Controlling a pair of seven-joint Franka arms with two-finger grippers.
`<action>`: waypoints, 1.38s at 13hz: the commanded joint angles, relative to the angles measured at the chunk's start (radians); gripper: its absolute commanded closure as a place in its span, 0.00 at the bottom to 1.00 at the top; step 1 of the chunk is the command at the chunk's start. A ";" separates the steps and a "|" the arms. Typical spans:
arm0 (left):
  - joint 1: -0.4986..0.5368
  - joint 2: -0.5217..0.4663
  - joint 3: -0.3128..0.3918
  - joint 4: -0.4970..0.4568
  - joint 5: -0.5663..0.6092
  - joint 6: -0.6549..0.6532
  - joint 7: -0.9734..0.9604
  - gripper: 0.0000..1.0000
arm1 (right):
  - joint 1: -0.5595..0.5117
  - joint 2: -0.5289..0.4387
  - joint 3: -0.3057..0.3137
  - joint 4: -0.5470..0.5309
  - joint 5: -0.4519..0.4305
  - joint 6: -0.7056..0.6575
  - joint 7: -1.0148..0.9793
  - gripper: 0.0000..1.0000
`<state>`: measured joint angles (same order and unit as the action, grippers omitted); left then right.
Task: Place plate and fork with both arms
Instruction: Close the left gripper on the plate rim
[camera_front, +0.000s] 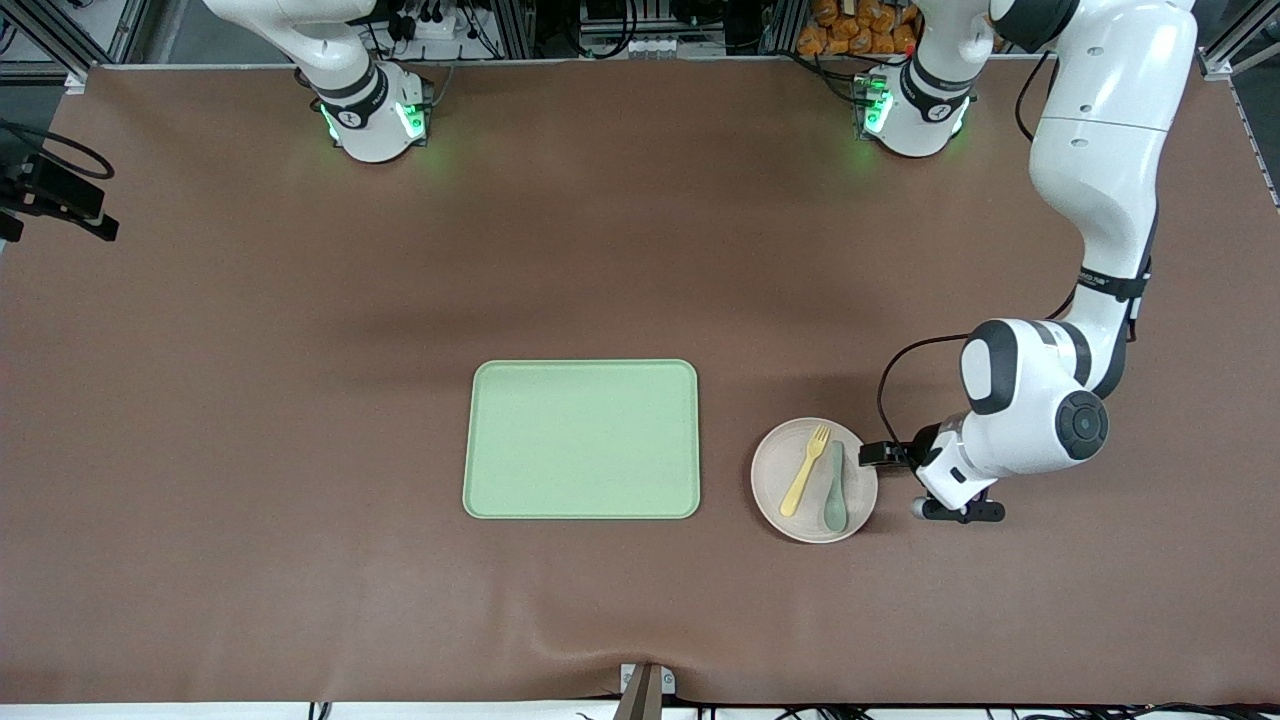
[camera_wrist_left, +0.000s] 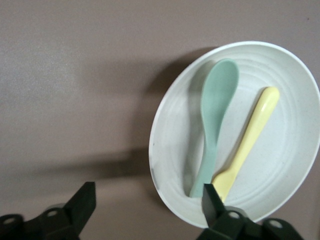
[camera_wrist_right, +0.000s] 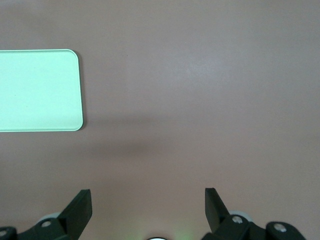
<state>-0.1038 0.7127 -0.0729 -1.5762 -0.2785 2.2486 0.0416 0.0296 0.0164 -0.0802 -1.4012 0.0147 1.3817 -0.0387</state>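
Left gripper (camera_wrist_left: 145, 210): low at the plate's edge, on the side toward the left arm's end of the table; jaws spread wide and holding nothing, one finger (camera_wrist_left: 216, 206) over the rim, the other over bare table.
Plate (camera_front: 814, 479): on the table just beside the green tray (camera_front: 581, 439), toward the left arm's end; the gripper sits at the edge that faces away from the tray.
Fork (camera_front: 806, 469): lies on the plate, on the half away from the gripper; long axis runs roughly from the robots' side toward the front camera, slightly slanted, tines toward the robots.
Spoon (camera_front: 835, 489): on the plate beside the fork, between fork and gripper, nearly parallel to it.
Key relation: the rim is right at the left gripper's fingers, so my judgement is that a pinch on the rim is the step in hand, and the left arm is far the nearer one.
Right gripper (camera_wrist_right: 148, 207): jaws wide, empty, up over bare table with a corner of the tray in its view; this arm waits.
Risk: a tilted plate could send fork and spoon sliding.
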 joint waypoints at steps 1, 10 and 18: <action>0.003 0.024 0.001 0.028 -0.022 0.019 0.033 0.22 | 0.010 -0.006 -0.004 -0.001 -0.009 -0.004 0.005 0.00; 0.003 0.057 -0.018 0.028 -0.063 0.065 0.046 0.43 | 0.010 -0.006 -0.004 -0.002 -0.007 -0.004 0.005 0.00; 0.001 0.067 -0.019 0.028 -0.065 0.072 0.076 0.67 | 0.012 -0.004 -0.004 -0.004 -0.004 -0.003 0.005 0.00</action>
<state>-0.1046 0.7639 -0.0904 -1.5675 -0.3205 2.3113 0.0848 0.0298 0.0164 -0.0799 -1.4013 0.0148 1.3817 -0.0387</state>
